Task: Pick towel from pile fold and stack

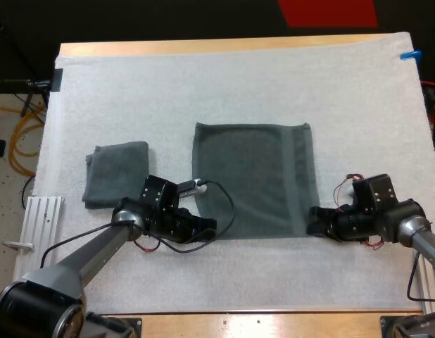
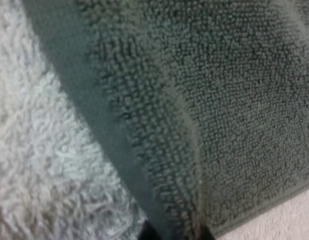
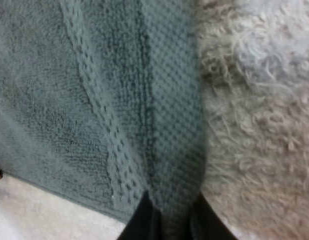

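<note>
Our left gripper had its two black fingers closed on the near left corner of the spread towel. In the left wrist view the hem ran down between the fingertips and bunched into a raised ridge, pressed from both sides. Our right gripper had hold of the near right corner in the same way. Its fingers clamped a fold of the woven border, with the white mat just beside it.

In the high view our left arm extended from the lower left corner, forward and to the right. Its wrist was low over the mat and the gripper pointed right at the towel's corner. Our right arm extended from the right edge, also low, with its gripper pointing left at the other corner. The two grippers were well apart, with the towel's near edge between them.

The spread towel lay flat in the middle of the mat, roughly rectangular, with its border stripe along the right side. A folded towel sat to its left, apart from it. Our left wrist hid a bit of that towel's near right corner. The wooden table showed as a strip beyond the mat's far edge.
</note>
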Action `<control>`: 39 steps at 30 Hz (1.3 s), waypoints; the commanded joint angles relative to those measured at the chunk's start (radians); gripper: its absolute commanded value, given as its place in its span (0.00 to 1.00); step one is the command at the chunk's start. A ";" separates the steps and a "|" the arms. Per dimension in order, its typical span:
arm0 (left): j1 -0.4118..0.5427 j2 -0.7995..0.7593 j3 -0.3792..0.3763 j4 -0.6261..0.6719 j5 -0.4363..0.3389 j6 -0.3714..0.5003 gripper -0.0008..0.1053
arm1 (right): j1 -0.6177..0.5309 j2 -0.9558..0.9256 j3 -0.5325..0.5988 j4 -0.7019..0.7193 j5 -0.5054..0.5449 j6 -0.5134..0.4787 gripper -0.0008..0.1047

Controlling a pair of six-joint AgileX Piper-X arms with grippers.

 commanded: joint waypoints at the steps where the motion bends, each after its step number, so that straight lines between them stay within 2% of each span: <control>1: -0.007 -0.007 0.005 0.010 0.002 0.001 0.01 | 0.003 -0.013 0.000 0.021 -0.003 -0.014 0.01; 4: -0.007 -0.060 0.005 0.077 0.012 0.052 0.01 | 0.003 -0.053 0.000 0.083 0.003 -0.040 0.01; 11: -0.007 -0.272 0.022 0.345 0.012 0.160 0.01 | 0.003 -0.241 0.000 0.258 0.005 -0.047 0.01; 15: -0.007 -0.351 0.070 0.359 0.012 0.151 0.01 | 0.003 -0.315 0.000 0.301 0.005 -0.022 0.01; 19: -0.007 -0.348 0.098 0.250 0.012 0.095 0.01 | 0.003 -0.308 0.000 0.226 0.007 0.068 0.01; 24: -0.007 -0.290 0.090 0.012 0.012 -0.064 0.01 | 0.003 -0.225 0.000 -0.011 0.005 0.229 0.01; 27: 0.001 -0.235 0.083 -0.135 0.054 -0.140 0.01 | 0.001 -0.157 0.000 -0.157 -0.002 0.319 0.01; 30: 0.026 -0.170 0.066 -0.223 0.058 -0.181 0.01 | 0.001 -0.087 -0.004 -0.285 -0.012 0.385 0.01; 35: 0.091 -0.081 0.033 -0.341 0.062 -0.218 0.01 | 0.001 -0.005 -0.021 -0.393 0.003 0.412 0.01; 39: 0.121 -0.011 -0.009 -0.390 0.096 -0.218 0.01 | 0.001 0.035 -0.022 -0.490 0.042 0.442 0.01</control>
